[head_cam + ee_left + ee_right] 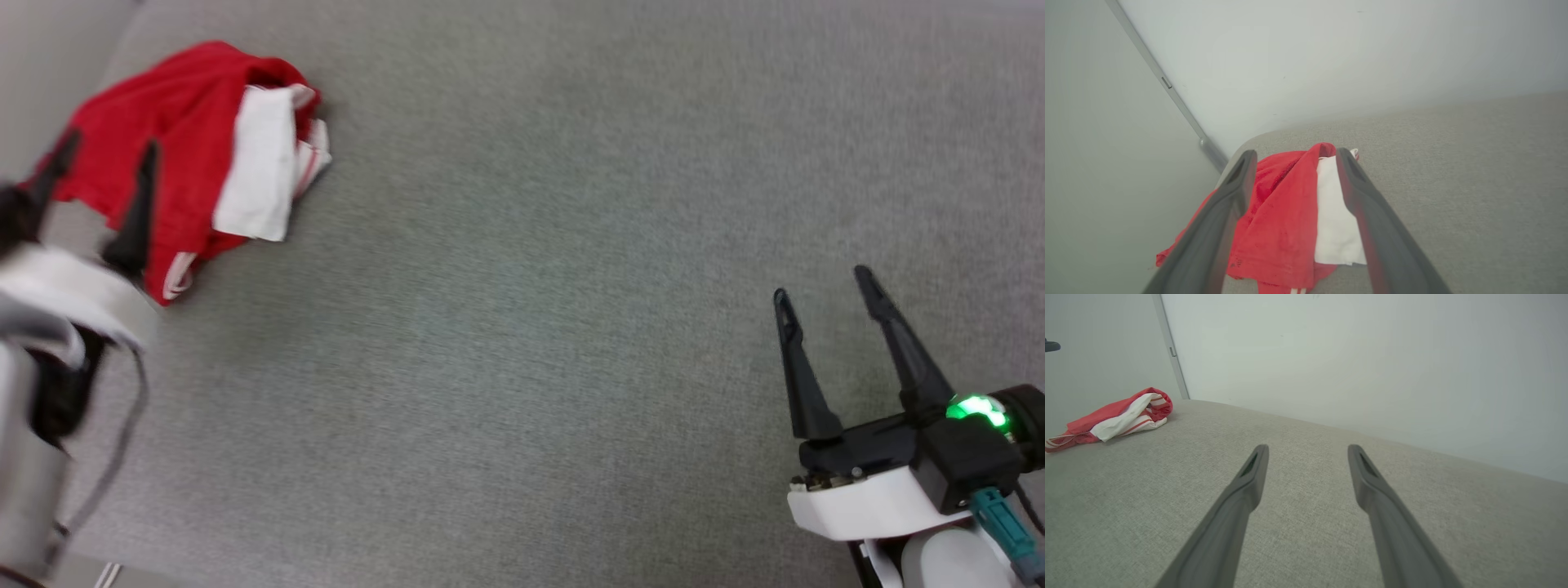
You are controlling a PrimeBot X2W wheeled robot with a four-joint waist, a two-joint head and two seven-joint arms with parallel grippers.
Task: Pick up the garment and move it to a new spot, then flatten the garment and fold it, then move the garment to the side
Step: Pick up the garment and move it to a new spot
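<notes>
The garment (192, 139) lies crumpled near the far left corner of the grey surface, red with a white sleeve folded over it and striped trim at the edges. Its lettering and number are hidden in the folds. My left gripper (110, 147) is open above the near left part of the heap, fingers apart and holding nothing. In the left wrist view the garment (1286, 220) sits between and beyond the fingers (1229, 204). My right gripper (820, 282) stands open at the lower right, far from the garment (1114, 416), with bare fabric between its fingers (1249, 477).
The grey fabric surface (531, 286) stretches wide to the right of the garment. A pale wall (1351, 355) with a vertical seam (1171, 351) rises behind the surface's far edge. The surface's left edge runs close beside the garment.
</notes>
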